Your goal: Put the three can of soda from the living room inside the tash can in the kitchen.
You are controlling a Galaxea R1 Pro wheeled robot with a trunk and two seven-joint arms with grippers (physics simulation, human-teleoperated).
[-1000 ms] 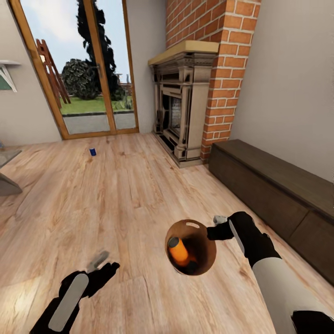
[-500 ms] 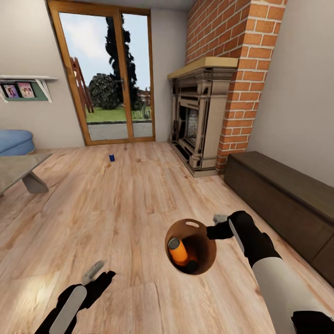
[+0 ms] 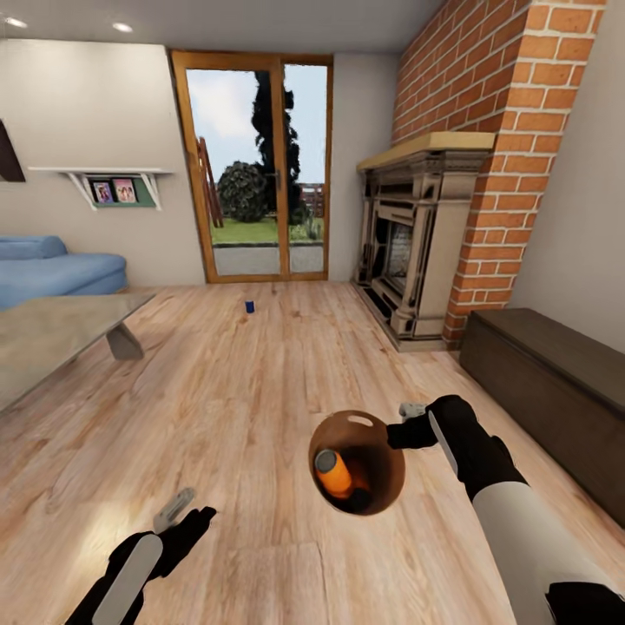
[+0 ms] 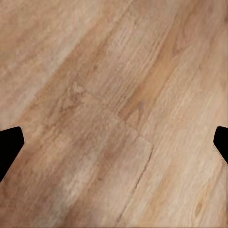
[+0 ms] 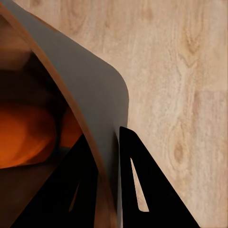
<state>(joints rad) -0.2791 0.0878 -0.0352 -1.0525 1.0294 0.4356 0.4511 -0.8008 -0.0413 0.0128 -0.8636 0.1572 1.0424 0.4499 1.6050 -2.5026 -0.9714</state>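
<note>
At the right claw (image 3: 406,423) — clenched on its rim — hangs the tash can (image 3: 382,477), orange can (image 3: 332,471) inside; left claw (image 3: 184,512) released.

Right hand (image 3: 406,425) pinched on a rim, left hand (image 3: 180,512) spread wide, low

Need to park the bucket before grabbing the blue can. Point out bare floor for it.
Bare planks run from the trash can ahead to the blue soda can, between coffee table and fireplace. Tighter along the dark bench.
</note>
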